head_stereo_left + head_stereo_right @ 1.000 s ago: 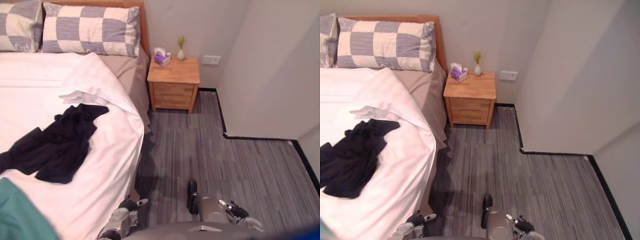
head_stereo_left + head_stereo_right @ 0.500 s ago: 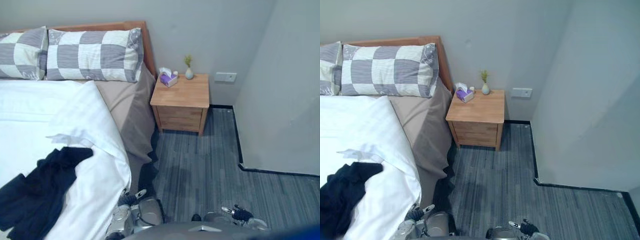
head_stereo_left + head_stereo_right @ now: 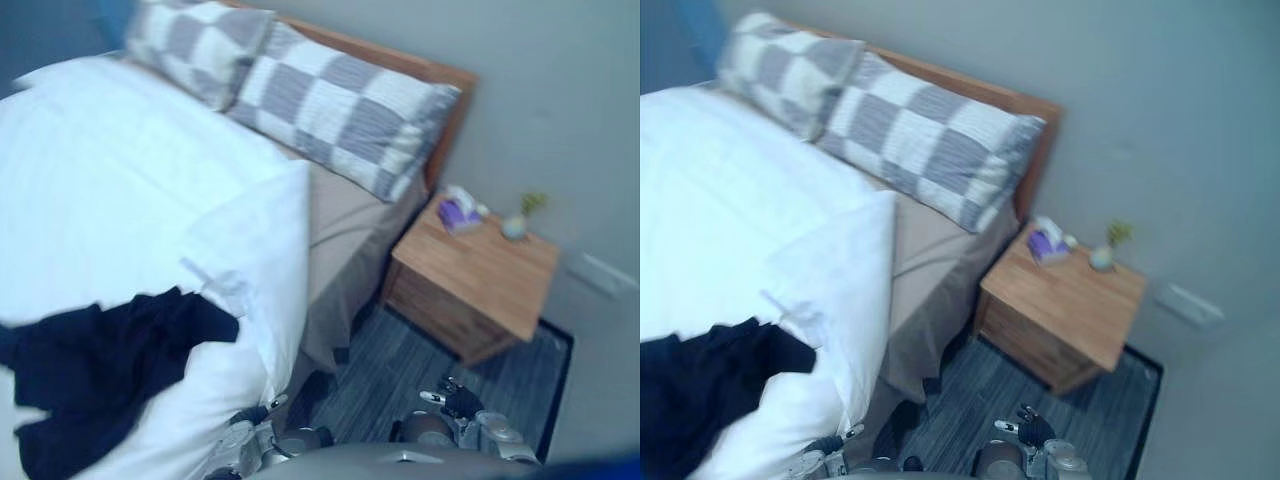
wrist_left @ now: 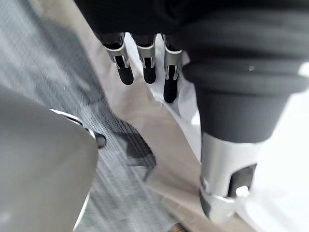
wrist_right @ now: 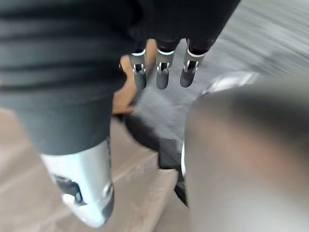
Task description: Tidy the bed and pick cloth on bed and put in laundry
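Approach step: the cloth is not yet picked up.
Both hands hang low and empty. The left hand (image 4: 145,65) has straight, relaxed fingers beside the tan sheet (image 4: 140,111) draping off the bed (image 3: 130,180), and the right hand (image 5: 162,72) hangs the same way over the floor (image 5: 270,29). The dark cloth (image 3: 100,365) lies crumpled on top of the bed, above and to the left of the left hand and well apart from it — farther again from the right. Next, I judge, the left hand must lift and reach across — then close on the cloth.
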